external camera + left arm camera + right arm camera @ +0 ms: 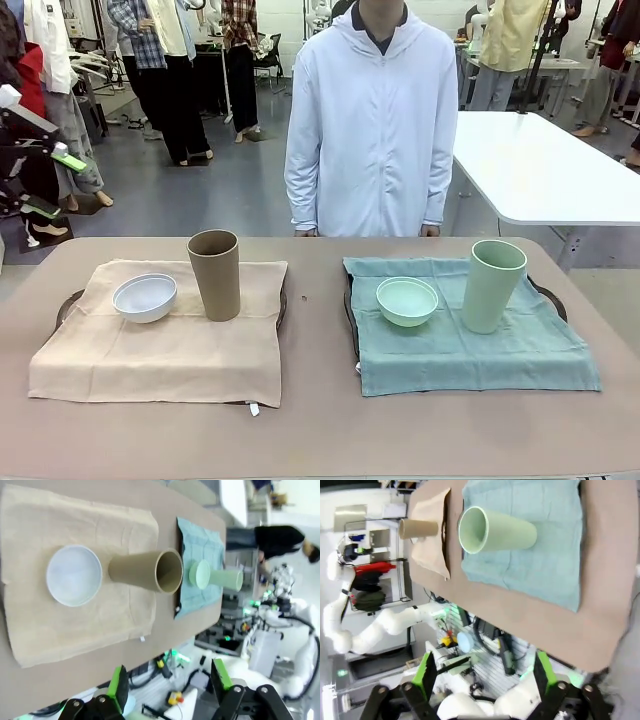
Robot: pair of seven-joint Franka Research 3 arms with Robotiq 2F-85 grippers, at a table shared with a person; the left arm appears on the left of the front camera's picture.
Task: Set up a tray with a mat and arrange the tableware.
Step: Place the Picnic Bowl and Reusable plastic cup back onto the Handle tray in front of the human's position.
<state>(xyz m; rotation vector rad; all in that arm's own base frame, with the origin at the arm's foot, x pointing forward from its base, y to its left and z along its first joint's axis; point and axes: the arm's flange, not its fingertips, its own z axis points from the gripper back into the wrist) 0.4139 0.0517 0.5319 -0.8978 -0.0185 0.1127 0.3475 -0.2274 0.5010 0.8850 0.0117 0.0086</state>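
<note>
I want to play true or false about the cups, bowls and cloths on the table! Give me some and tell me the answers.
1. The brown cup stands upright on the beige cloth. True.
2. The white bowl sits on the teal cloth. False: it sits on the beige cloth, beside the brown cup.
3. The mint green bowl is stacked inside the mint green cup. False: it sits on the teal cloth beside that cup.
4. The left pincer is open and holds nothing. True.
5. The right pincer is squeezing the mint green cup. False: it is open, away from the cup.
</note>
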